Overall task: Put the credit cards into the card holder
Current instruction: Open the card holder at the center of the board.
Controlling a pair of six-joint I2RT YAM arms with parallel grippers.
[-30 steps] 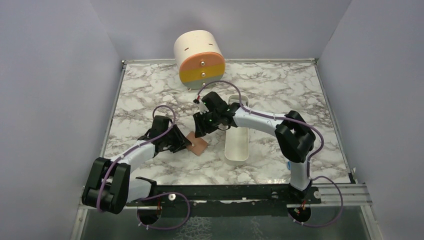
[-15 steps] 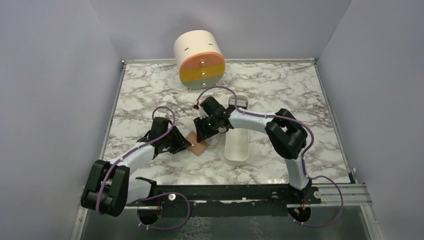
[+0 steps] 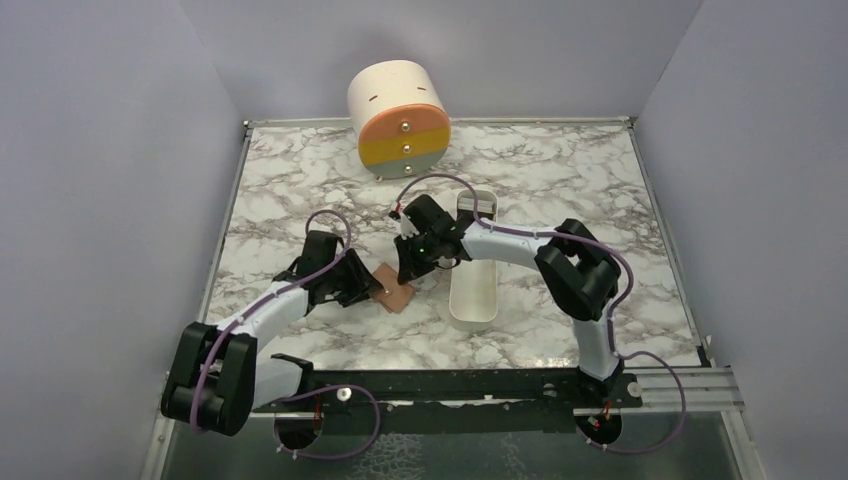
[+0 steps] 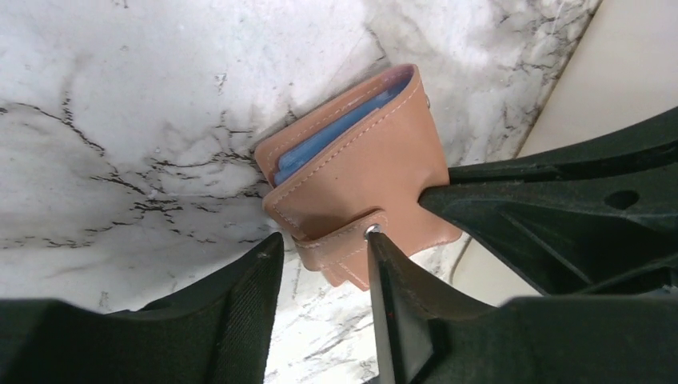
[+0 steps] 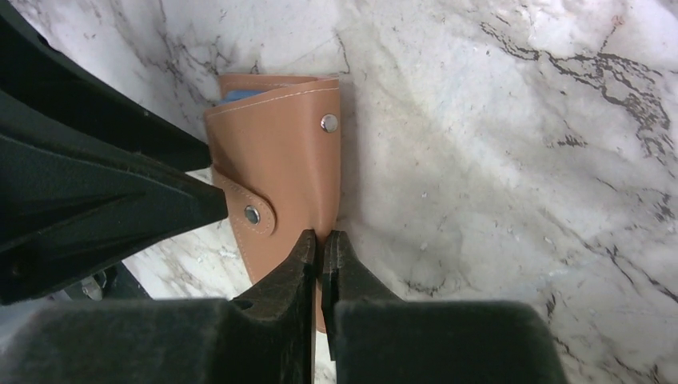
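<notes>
- Tan leather card holder (image 3: 393, 292) lies folded on the marble table (image 3: 300, 180), blue credit cards (image 4: 324, 142) peeking from its pocket.
- Left gripper (image 4: 324, 268) stands wide apart astride the snap tab (image 4: 340, 236), holding nothing; closing off-centre could shove the holder sideways.
- Right gripper (image 5: 320, 252) is pressed closed, tips at the holder's edge; I cannot tell whether leather is nipped. If I slip, the fold may spring open.

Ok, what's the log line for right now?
wallet folded on table, blue card edge showing | left gripper open at strap | right gripper shut, tips on wallet
</notes>
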